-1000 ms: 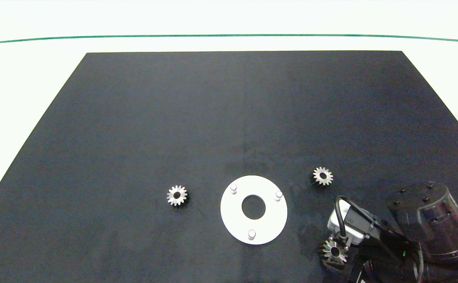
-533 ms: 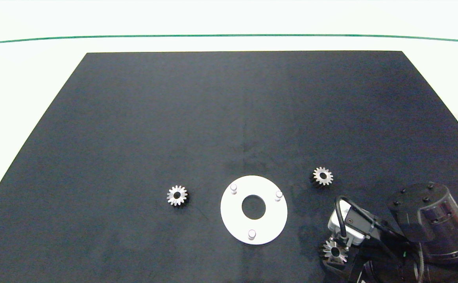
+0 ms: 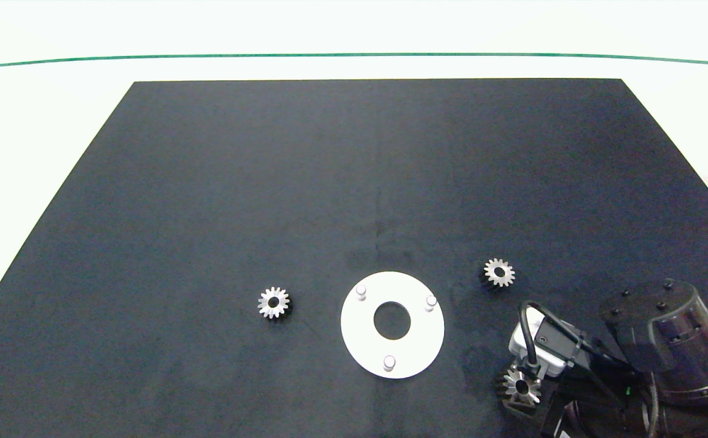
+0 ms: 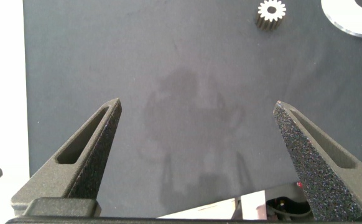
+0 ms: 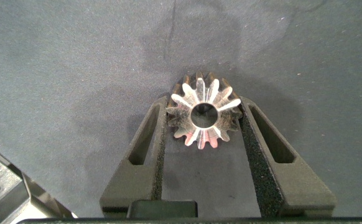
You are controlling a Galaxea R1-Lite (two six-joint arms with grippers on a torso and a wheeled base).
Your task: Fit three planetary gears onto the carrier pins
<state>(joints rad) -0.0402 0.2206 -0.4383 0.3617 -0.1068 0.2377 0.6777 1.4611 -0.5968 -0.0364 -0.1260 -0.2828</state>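
Note:
The white carrier disc (image 3: 418,344) lies flat on the black mat, and its three carrier pins (image 3: 360,291) (image 3: 431,300) (image 3: 389,362) are all bare. One silver planetary gear (image 3: 274,302) rests on the mat left of the disc, and a second (image 3: 499,272) lies to its upper right. A third gear (image 3: 520,388) (image 5: 204,112) sits between the fingers of my right gripper (image 3: 521,396) (image 5: 203,109), which is shut on it at the mat's near right. My left gripper (image 4: 198,109) is open over bare mat, with the left gear (image 4: 271,10) and the disc's edge (image 4: 349,18) beyond it.
The black mat (image 3: 329,182) covers most of the white table, and a green line (image 3: 354,55) runs along the far side. The right arm's wrist and cable (image 3: 664,340) fill the near right corner.
The right gripper and the gear in it have shifted slightly right, and the gear now looks tilted. The other two gears and the disc have stayed put.

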